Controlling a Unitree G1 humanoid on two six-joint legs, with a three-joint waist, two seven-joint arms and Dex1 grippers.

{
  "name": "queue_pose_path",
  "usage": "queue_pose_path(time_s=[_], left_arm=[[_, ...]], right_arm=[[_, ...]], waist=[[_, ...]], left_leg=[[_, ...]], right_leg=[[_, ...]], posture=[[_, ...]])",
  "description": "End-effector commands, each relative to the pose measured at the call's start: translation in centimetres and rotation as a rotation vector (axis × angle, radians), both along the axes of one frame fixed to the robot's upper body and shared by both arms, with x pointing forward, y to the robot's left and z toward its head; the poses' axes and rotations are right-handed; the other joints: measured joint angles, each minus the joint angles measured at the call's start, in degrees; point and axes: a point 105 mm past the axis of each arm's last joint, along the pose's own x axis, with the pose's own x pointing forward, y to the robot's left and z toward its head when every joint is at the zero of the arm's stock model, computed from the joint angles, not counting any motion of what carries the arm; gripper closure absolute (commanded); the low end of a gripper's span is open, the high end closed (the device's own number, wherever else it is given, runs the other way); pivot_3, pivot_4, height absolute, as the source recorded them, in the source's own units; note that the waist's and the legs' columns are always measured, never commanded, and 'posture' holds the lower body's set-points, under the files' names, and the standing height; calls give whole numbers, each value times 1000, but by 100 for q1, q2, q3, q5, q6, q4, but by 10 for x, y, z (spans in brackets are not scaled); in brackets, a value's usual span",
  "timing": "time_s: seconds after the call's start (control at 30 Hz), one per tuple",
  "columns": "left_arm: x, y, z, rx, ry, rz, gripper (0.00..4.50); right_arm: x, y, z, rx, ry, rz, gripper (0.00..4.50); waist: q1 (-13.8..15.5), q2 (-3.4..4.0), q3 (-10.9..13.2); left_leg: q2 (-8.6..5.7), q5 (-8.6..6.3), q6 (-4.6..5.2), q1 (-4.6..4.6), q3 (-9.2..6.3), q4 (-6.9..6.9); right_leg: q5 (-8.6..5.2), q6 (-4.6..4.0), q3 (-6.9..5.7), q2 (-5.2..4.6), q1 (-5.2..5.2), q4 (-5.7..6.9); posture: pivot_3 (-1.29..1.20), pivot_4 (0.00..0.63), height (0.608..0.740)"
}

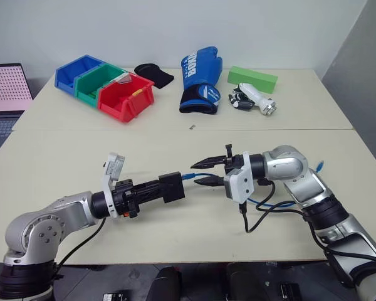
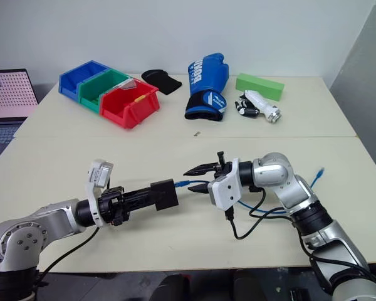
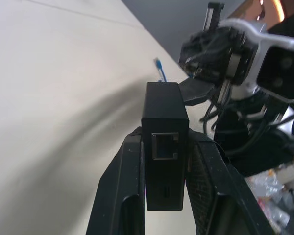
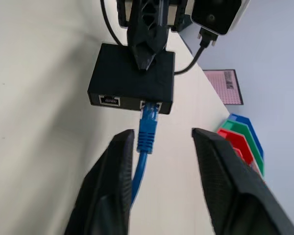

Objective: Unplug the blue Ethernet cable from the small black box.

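Blue Ethernet cable [image 4: 148, 128] plugged into small black box [image 4: 132, 78], left tool [image 3: 166, 186] clamping box; right tool [image 4: 161, 156] parted.

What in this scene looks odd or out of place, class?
Nothing is spilled or broken. The one oddity: the small black box is held in mid-air by the left gripper, with the blue Ethernet cable plugged in between the right gripper's open fingers.
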Motion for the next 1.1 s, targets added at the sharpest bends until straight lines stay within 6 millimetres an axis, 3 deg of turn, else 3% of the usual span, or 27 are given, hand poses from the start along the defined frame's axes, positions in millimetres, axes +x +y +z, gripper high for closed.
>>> queue_pose_path(time_s=[0.03,0.07,0.17,0.4,0.8,1.1], left_arm=[[0,-5,7,74,-111,-91,3725],[0,-7,7,94,-145,-118,3725],[1,-11,10,117,-211,-183,3725],[4,-13,20,103,-307,-268,3725],[2,-8,22,72,-340,-323,3725],[5,-2,20,43,-358,-286,3725]], right_arm=[[-10,-5,23,95,241,-13,1520],[-13,-6,23,117,392,-29,1279],[-19,-4,22,175,709,-63,1264],[-30,6,15,228,1078,-124,1264],[-23,10,-4,240,1189,-227,1264],[-23,15,1,264,1235,-209,1264]], waist=[[3,0,0],[6,0,0],[16,0,0],[-2,2,1],[-2,2,1],[-4,2,1]], left_leg=[[0,0,0,0,0,0],[0,0,0,-1,-2,0],[0,0,0,-3,-4,-1],[1,-1,2,-7,-2,-3],[-4,-1,3,-19,-2,-2],[-2,-2,3,-20,-2,-2]], right_leg=[[0,0,0,0,1,0],[0,0,-1,0,1,-1],[0,0,0,-1,2,-4],[-1,-2,-1,3,-6,-4],[-1,-1,-4,12,-15,-4],[-1,-1,-4,14,-16,-4]], posture=[[0,150,740],[0,150,740],[0,150,740],[0,150,740],[0,150,740],[0,150,740]])
